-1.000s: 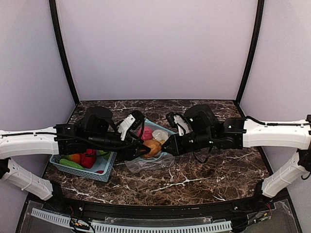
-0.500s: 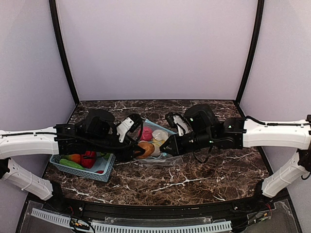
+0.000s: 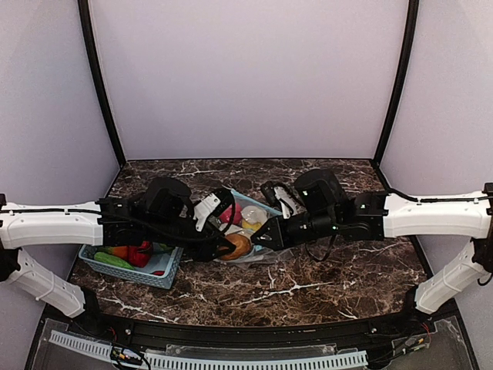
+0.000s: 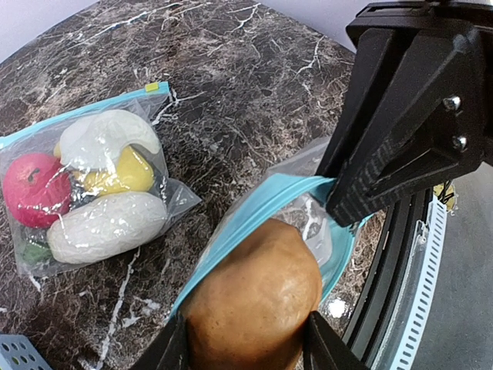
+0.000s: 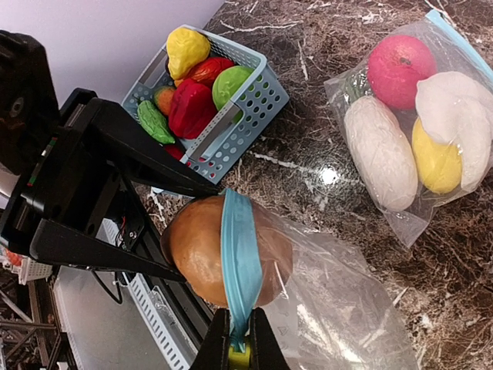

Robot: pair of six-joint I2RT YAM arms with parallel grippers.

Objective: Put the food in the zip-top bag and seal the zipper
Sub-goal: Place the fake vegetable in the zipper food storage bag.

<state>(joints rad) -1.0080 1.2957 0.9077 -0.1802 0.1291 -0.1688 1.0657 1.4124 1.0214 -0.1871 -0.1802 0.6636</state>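
My left gripper [image 4: 246, 339] is shut on a brown toy food [image 4: 254, 301], seen in the top view [image 3: 237, 245] at the table's middle. The food sits partway inside the mouth of a clear zip-top bag [image 5: 347, 316], with the bag's teal zipper strip [image 5: 239, 262] stretched across it. My right gripper [image 5: 235, 339] is shut on that zipper rim near its yellow-green end and holds the mouth open. In the left wrist view the right gripper [image 4: 347, 200] pinches the rim just beyond the food.
A second bag [image 5: 416, 123] lies behind, holding a red apple, a yellow piece and two white pieces. A teal lattice basket [image 5: 254, 100] at the left holds red, green, yellow and orange toys. The table's near edge rail [image 4: 416, 270] is close by.
The left arm has moved down and the brown food has gone lower and deeper into the bag mouth. The right gripper has kept hold of the zipper rim.
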